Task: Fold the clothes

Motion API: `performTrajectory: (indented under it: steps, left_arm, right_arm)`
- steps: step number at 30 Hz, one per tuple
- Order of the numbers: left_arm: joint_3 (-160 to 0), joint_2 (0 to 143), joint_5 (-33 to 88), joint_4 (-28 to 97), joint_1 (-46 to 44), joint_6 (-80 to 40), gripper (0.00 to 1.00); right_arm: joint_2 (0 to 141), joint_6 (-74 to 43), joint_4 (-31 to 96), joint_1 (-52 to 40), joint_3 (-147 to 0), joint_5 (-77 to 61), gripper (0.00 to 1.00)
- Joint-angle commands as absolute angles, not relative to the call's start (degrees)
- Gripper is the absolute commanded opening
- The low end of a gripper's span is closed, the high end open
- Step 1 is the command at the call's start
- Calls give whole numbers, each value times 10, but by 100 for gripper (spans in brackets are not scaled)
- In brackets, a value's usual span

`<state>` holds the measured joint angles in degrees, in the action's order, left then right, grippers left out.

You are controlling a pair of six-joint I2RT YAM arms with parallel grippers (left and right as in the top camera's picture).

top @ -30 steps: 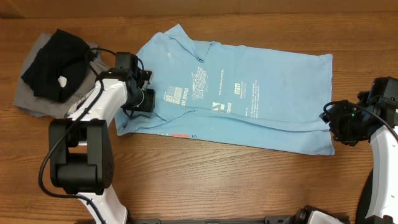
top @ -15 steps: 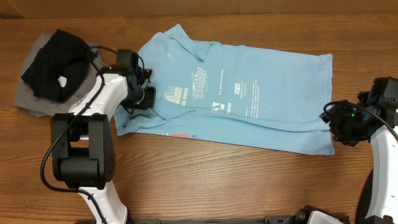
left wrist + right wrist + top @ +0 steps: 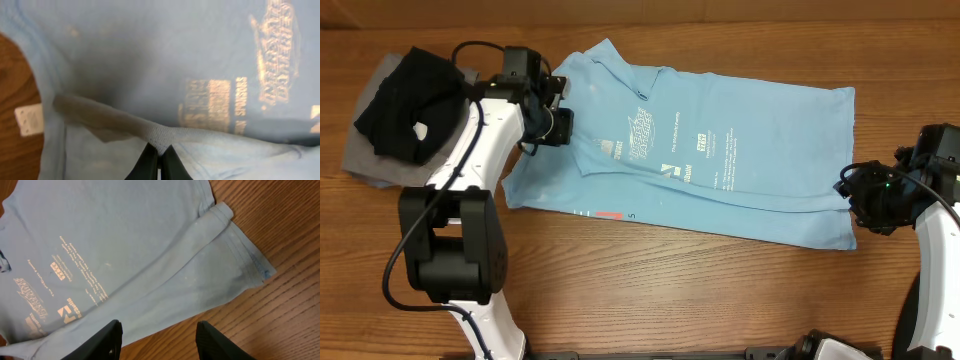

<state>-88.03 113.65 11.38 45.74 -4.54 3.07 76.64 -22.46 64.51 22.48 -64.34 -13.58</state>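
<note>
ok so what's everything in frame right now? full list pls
T-shirt: 1, light blue with white lettering, spread across the middle of the table
tag: 1, white, at the T-shirt's edge, seen in the left wrist view
black garment: 1, black, bunched on top of the grey garment at the left arm's end of the table
grey garment: 1, grey, under the black garment
table: 1, brown wood, under everything
left gripper: 1, black, shut on a raised fold of the T-shirt
right gripper: 1, black, open, over the T-shirt's edge at its other end
</note>
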Motion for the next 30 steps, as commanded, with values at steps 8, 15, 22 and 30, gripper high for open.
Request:
performTrajectory:
  steps: [8,15,22,30]
  left_arm:
    - [-898,1137,86,461,-76,12,47]
    - [-898,1137,76,495,-74,1,43]
    - [-885,1139,112,546,-93,17,36]
    - [-800,1141,105,486,-110,-4,55]
  right_arm:
    - [758,-220,644,226,-657,-131,52]
    - [759,-220,644,226,-656,-126,58]
    - [764,-220,645,226,-656,-125,60]
    - [764,-221,653,226,-656,-125,60]
